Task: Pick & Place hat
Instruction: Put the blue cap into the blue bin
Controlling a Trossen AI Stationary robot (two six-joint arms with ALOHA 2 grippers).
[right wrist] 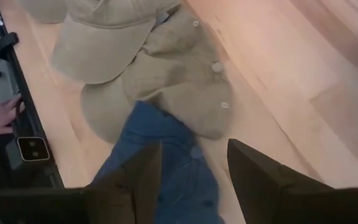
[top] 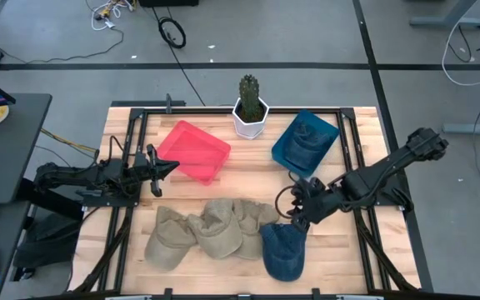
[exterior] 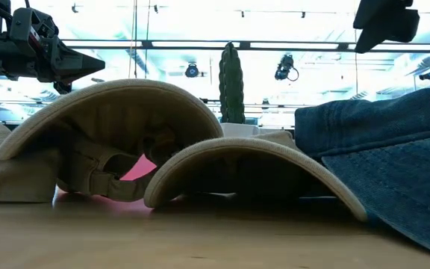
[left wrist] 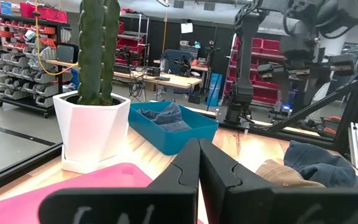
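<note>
Your left arm lies low along the table's left side, reaching toward the middle, its wrist level. The left gripper [top: 169, 165] points inward with its two dark fingers [left wrist: 185, 168] pressed together, nothing between them.

Your right arm comes in from the table's right edge, elbow raised, forearm angled down toward the front centre. The right gripper [top: 297, 218] points downward, and its fingers [right wrist: 257, 171] stand partly open, holding nothing.
</note>
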